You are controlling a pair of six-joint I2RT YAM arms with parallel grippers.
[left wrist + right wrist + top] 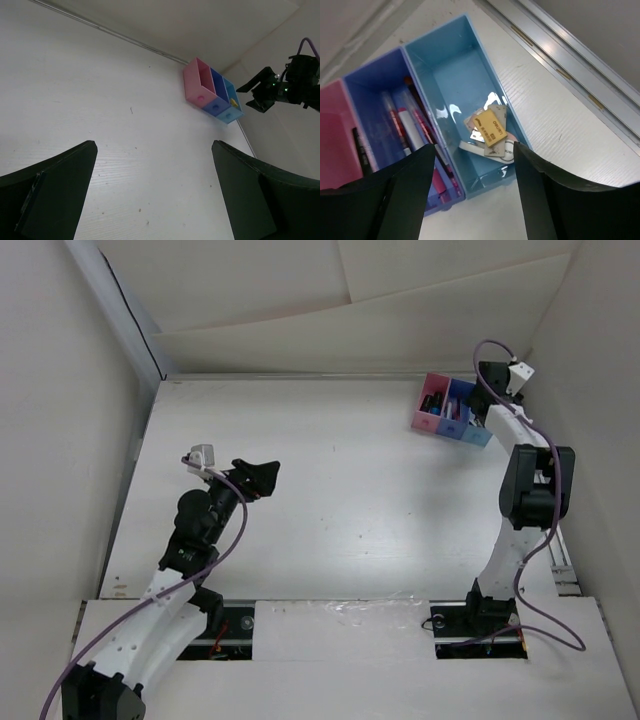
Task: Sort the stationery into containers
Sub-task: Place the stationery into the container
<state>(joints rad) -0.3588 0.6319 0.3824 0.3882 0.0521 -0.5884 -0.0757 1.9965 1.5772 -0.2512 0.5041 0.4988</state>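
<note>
Right pincer [472,147]: released, blunt dark matte fingers [405,200] spread wide, poised directly over light blue bin [455,65]. Inside that glossy, straight-walled plastic bin, at one end of its floor: small flat eraser blocks [490,132], whitish-beige, one yellow-labelled, piled touching. In blue bin [370,85] adjoining it: slim white pens [407,125], pink and dark ends. Next along, pink bin [335,135]. Left pincer [154,145]: likewise released, well apart from light blue bin.
</note>
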